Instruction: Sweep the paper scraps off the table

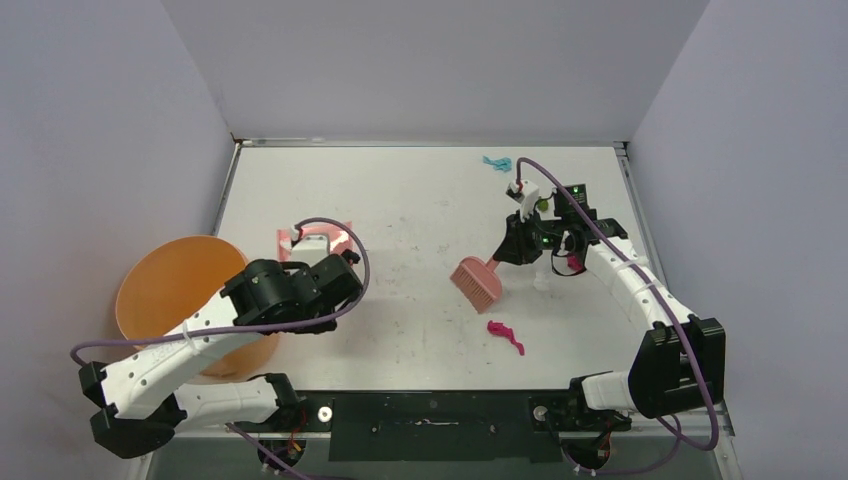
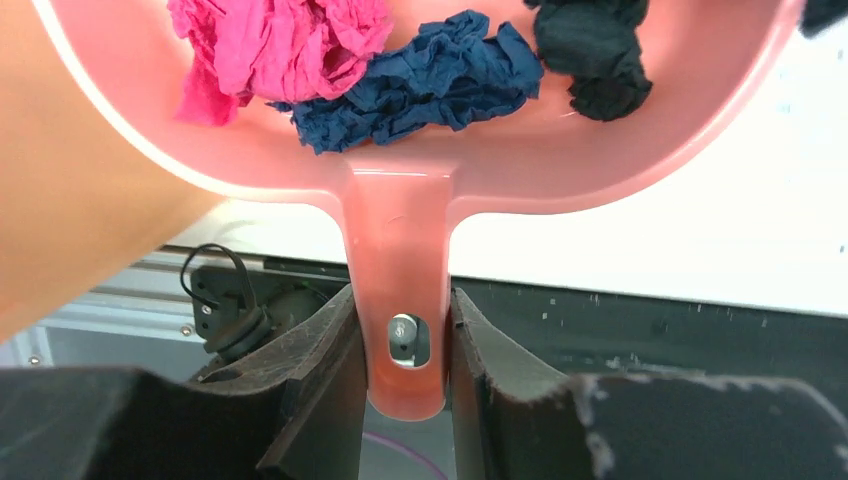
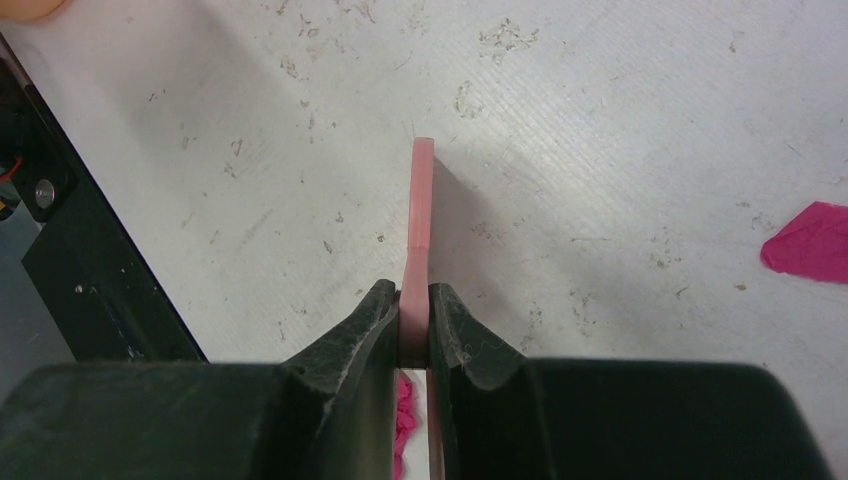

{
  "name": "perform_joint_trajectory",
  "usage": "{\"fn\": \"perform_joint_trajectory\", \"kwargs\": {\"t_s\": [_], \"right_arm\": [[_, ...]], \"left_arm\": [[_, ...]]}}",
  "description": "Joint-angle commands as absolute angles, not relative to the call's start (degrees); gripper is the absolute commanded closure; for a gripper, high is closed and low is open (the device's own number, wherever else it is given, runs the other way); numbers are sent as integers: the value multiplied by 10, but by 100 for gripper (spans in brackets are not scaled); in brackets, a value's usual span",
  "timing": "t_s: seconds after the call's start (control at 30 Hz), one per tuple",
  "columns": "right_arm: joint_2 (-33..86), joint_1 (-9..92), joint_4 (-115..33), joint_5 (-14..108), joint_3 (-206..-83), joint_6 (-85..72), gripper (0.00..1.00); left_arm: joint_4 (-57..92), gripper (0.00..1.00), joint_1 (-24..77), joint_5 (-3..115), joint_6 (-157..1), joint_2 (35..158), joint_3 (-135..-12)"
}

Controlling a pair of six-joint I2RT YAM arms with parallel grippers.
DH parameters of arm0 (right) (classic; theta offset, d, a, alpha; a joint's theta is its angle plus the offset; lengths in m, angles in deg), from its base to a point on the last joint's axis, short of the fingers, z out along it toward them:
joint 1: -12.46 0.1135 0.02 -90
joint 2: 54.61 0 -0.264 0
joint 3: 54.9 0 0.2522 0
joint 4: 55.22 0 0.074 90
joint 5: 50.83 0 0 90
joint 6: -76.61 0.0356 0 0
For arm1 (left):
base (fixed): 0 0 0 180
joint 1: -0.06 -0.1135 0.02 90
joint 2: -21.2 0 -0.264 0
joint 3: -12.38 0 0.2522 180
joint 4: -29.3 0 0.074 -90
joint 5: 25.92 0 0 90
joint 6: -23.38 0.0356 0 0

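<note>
Two arms work over the table [image 1: 410, 200], each with one pink tool. The left gripper [image 2: 402, 335] has its jaws pressed against both sides of the handle of the one dustpan [image 2: 400, 230], held near the left edge just beside the single orange bucket [image 1: 165, 290], which stands off that edge toward the near-left corner. Three paper scraps lie in the pan, counted from the left wrist view: one magenta [image 2: 275, 45], one dark blue [image 2: 415, 80] and one black [image 2: 590, 55]. A dark shape at the top right corner of that view is cut off and cannot be identified.

The right gripper [image 3: 415, 310] pinches the flat handle of the one brush [image 1: 477, 283]. The bristle head sits on the table right of the middle.

Three scraps show on the tabletop from above. One teal piece [image 1: 497, 162] lies at the far edge, right of centre. One magenta piece [image 1: 505, 335] lies toward the near edge, near the brush head but apart from it. Another magenta piece [image 1: 575, 263], partly hidden by the right arm, lies toward the right edge.
</note>
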State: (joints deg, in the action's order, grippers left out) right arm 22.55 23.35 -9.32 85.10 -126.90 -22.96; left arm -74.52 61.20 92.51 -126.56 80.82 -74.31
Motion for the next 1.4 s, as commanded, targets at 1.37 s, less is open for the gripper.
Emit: {"fn": "perform_joint_trajectory", "kwargs": {"t_s": [1.37], "right_arm": [[201, 224, -109, 878, -1218, -253, 95]], "left_arm": [[-385, 100, 347, 928, -1505, 502, -698]]}}
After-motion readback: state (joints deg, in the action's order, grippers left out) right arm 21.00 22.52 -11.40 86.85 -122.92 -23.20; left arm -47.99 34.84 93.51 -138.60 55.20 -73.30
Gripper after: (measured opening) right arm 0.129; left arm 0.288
